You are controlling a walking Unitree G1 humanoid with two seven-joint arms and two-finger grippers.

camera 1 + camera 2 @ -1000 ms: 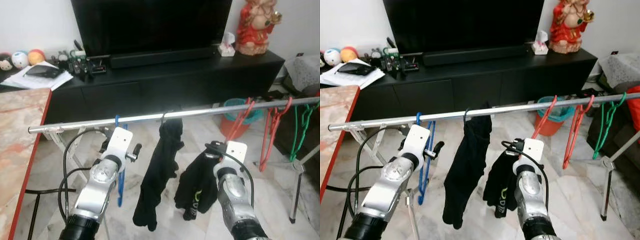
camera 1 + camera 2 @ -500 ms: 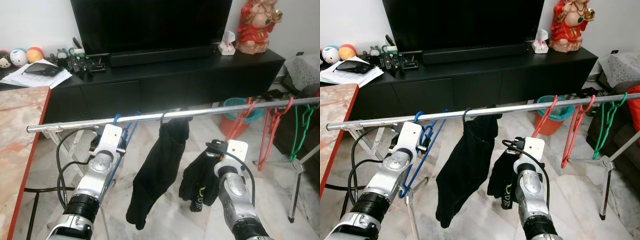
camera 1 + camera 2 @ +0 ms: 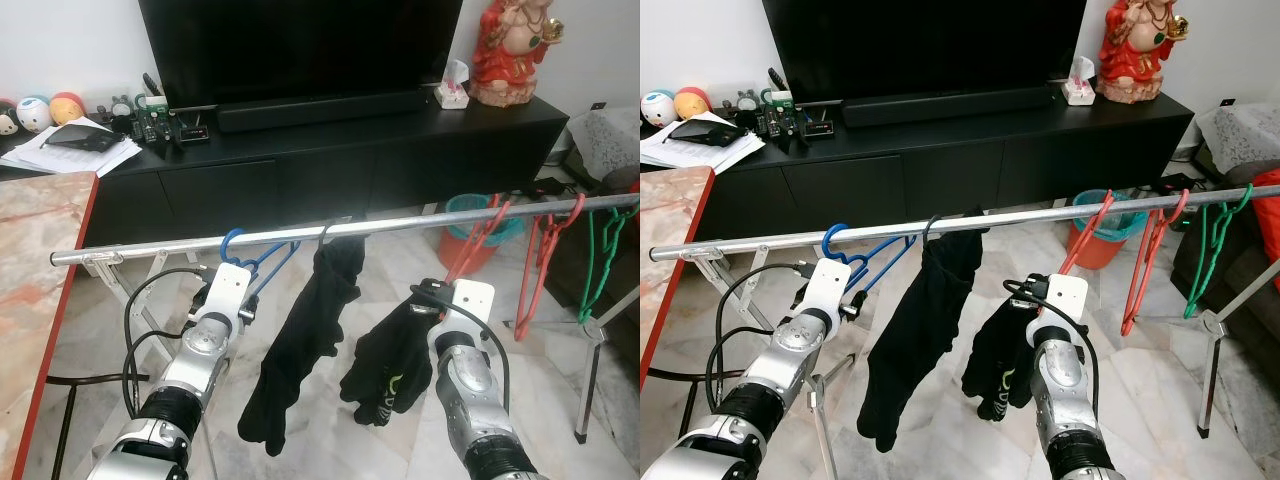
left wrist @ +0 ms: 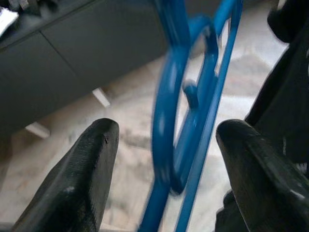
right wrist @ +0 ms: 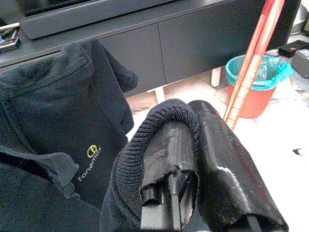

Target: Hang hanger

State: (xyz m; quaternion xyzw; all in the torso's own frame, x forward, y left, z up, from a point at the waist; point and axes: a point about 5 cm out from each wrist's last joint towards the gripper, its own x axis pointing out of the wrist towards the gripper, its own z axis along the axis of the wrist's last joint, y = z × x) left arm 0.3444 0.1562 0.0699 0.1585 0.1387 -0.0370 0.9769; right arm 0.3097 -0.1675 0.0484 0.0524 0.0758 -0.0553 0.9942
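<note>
Hanging by its hook from the silver rail (image 3: 300, 232), the blue hanger (image 3: 255, 265) sits between the left gripper (image 4: 164, 164)'s spread fingers; withdrawing straight back, without snagging, should leave it seated, while the right gripper (image 5: 193, 159) pinches a black garment (image 3: 385, 365).

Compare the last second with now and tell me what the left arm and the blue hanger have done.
The left claw dropped from just below the rail and drew back towards the robot, swinging the blue hanger from hanging straight down to a slant. Its hook remains over the rail; the open fingers now straddle it without gripping. The right claw stayed shut on the black garment, and another black garment stayed hanging on the rail.
</note>
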